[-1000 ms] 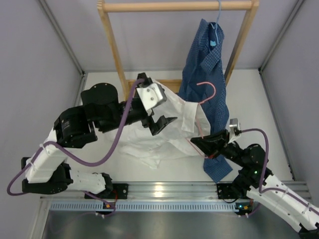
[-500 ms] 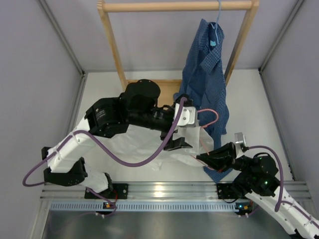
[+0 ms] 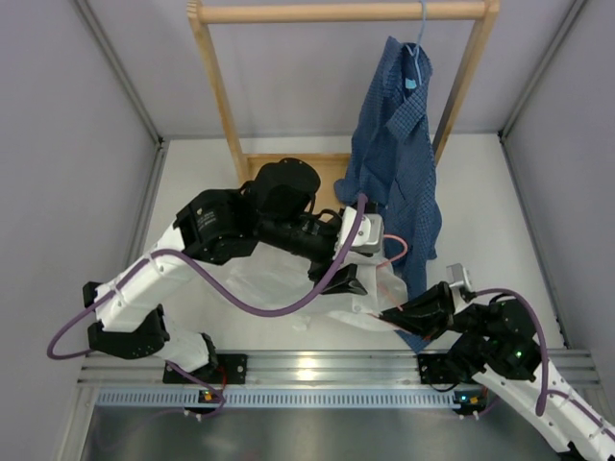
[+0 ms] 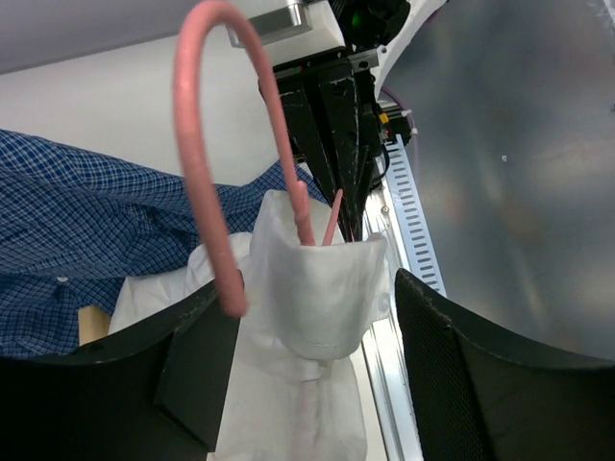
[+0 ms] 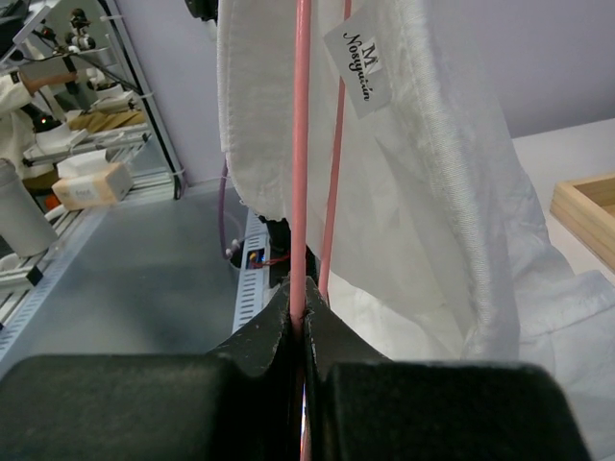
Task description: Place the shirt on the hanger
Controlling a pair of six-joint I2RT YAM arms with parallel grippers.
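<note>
Nearest you, the right gripper (image 5: pixel 297 312) is clamped shut on the pink wire hanger (image 5: pixel 300 144), low on one wire; that pinch looks like an anchor, keeping the frame steady w/ the hook end away from the bases so cloth can be worked over it; the white shirt (image 5: pixel 442 163) drapes round the wires, neck label (image 5: pixel 359 69) facing the right wrist cam. Further in, the left gripper (image 4: pixel 312 375) hangs over the neck w/ jaws parted, one finger each side of the collar (image 4: pixel 317 279); can't tell whether they touch cloth; nothing is gripped. The hook (image 4: pixel 197 144) pokes up through the collar, so the neck seems threaded; the rest of the shirt lies slack on the table (image 3: pixel 480 192) under the left arm. My read: you're at the seat-the-collar step; shoulders not confirmed on the wire; thin cloth could slip if the hanger tips. Far back, the dark blue checked shirt (image 3: pixel 399 144) hangs from the wooden rack (image 3: pixel 336 12) on its own light blue hanger (image 3: pixel 420 29); leave it.
</note>
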